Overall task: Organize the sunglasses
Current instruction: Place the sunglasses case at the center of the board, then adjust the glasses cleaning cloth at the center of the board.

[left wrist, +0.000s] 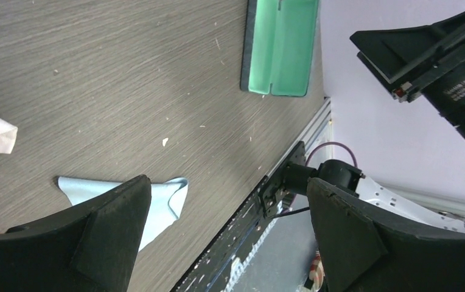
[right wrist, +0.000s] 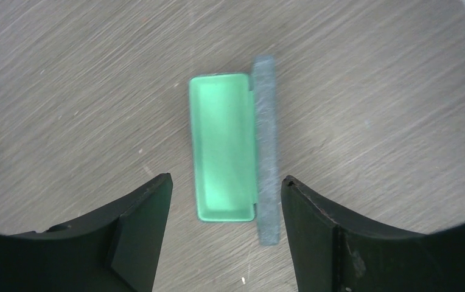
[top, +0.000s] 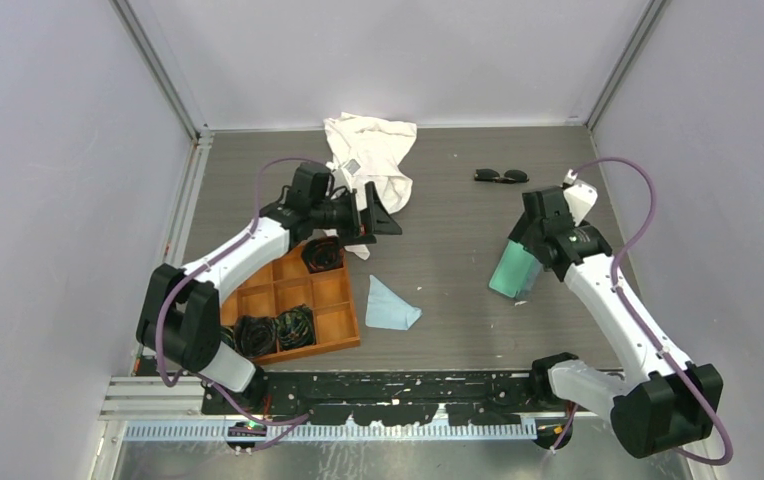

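Leftmost, the left gripper (left wrist: 229, 194) gapes wide and empty beside a white cloth (top: 373, 150). Further right, small black sunglasses (top: 501, 176) with dark oval lenses lie near the back wall, their arms too small to make out, with bare table around them. The right gripper (right wrist: 227, 179) hangs with jaws parted, empty, over an open case (right wrist: 224, 152), which is partly hidden by the arm from above.

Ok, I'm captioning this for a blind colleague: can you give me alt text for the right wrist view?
An open glasses case, its mint-green lining empty, lies on the grey wood-grain table. The right end effector hovers above it, open and holding nothing.
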{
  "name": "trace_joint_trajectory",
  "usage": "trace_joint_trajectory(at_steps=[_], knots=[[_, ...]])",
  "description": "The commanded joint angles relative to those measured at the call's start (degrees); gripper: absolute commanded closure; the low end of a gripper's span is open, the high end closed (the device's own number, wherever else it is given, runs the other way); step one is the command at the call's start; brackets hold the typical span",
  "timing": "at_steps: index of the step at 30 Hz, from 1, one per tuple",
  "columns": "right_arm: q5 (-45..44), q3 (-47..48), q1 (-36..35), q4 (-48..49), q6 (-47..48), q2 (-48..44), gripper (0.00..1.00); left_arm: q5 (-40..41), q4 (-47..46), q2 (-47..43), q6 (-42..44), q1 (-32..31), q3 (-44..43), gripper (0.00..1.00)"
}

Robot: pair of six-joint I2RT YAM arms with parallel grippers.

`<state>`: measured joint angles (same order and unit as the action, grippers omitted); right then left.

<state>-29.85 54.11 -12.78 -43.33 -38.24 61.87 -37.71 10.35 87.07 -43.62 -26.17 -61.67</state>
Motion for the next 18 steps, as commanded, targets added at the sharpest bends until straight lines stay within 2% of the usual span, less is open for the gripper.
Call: trace_joint_trajectory(at_steps=[1,3,6,9,12,15,18], knots=[[2.6,2.9,-5.9,1.9,0.6,0.3,0.29,4.1,3.2,-2.6,2.0,-2.5,-1.1,0.00],[7.2,2.7,-9.7,5.4,0.6,1.9,0.30,6.2,4.5,-2.6,2.8,-3.9,-0.9,0.00],[7.8,3.8,-15.7,7.2,0.0,6.7,0.30,10.9,6.7,-3.4,3.7,-6.1,0.1,0.00],[8.1,5.3,-19.4,7.9,-0.8,11.0,0.31,21.9,13.7,-5.6,7.2,-9.8,-1.2,0.00],[12.3,4.5,-19.9,10.2,-1.9,12.8,0.33,30.9,19.0,-7.3,9.9,-13.1,-2.5,0.00],[21.0,0.4,-21.8,16.7,-5.2,13.5,0.38,34.9,20.0,-7.8,8.8,-13.2,-1.7,0.00],[23.1,-1.5,-26.1,19.0,-8.3,16.4,0.44,36.9,18.9,-8.3,6.2,-13.2,-0.4,0.03]])
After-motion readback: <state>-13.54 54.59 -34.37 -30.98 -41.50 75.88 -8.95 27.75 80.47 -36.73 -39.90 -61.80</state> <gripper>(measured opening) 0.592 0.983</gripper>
